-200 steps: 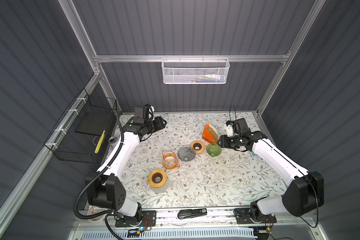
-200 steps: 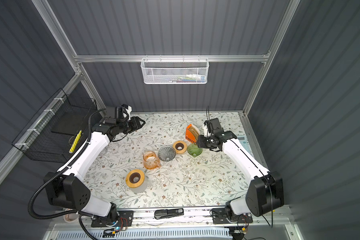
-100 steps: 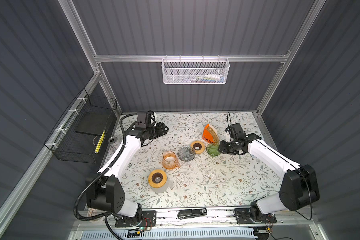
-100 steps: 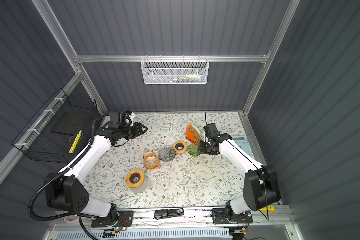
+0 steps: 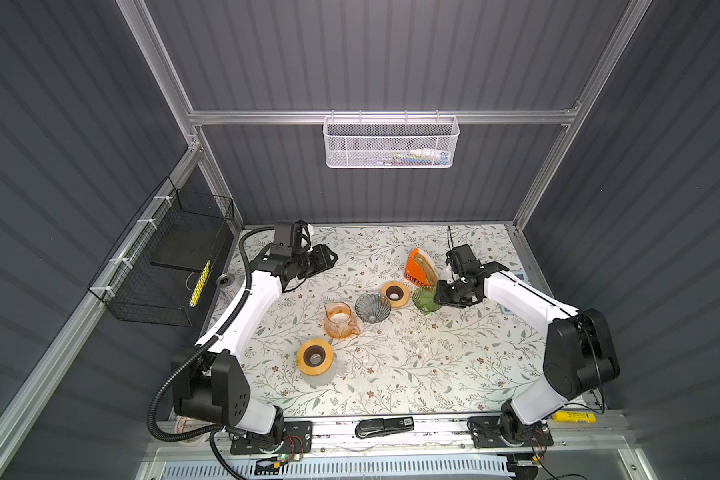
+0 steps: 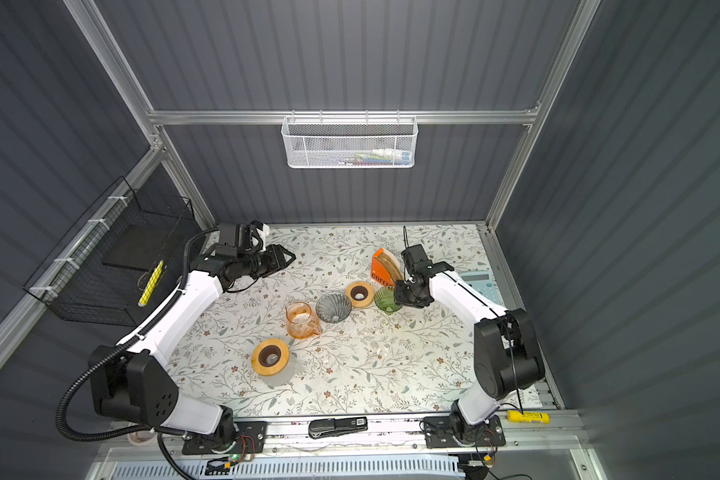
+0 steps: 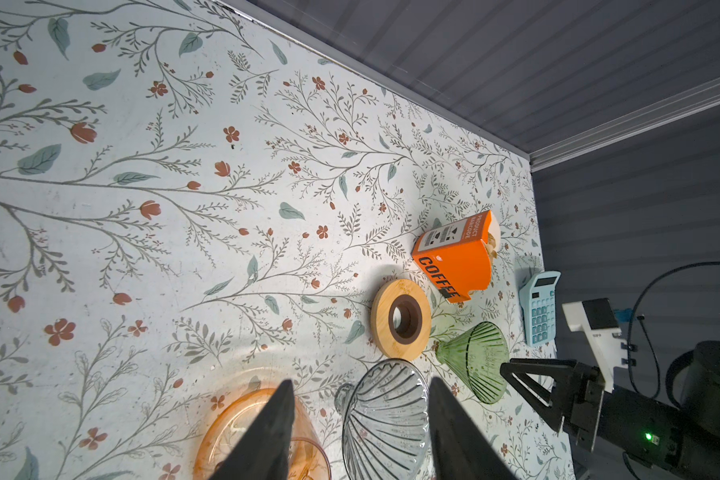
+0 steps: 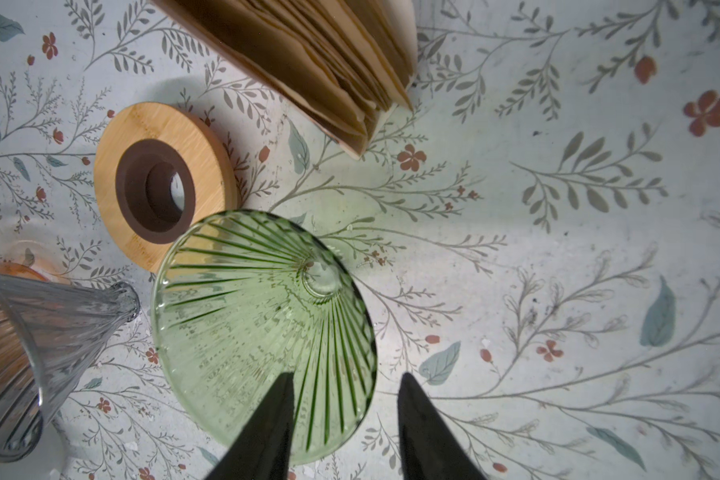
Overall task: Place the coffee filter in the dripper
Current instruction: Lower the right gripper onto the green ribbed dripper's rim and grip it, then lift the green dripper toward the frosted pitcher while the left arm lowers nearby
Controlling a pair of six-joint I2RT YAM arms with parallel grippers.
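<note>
In both top views: green dripper [image 5: 425,299] stands upright, mouth up; left gripper [image 5: 331,258] well away from dripper, jaws spread, empty, probably keeping clear

Left wrist: filter box [image 7: 454,257] just beyond dripper; wooden ring [image 7: 382,320] beside dripper

Right wrist: right jaws spread, straddling dripper rim, not pinching; paper filters [image 8: 321,62] stacked in box, none in dripper

Ribbed green dripper [image 8: 246,324], ribbed grey dripper [image 7: 385,415] — orange filter box [image 7: 454,253], floral-print table [image 7: 142,166].
</note>
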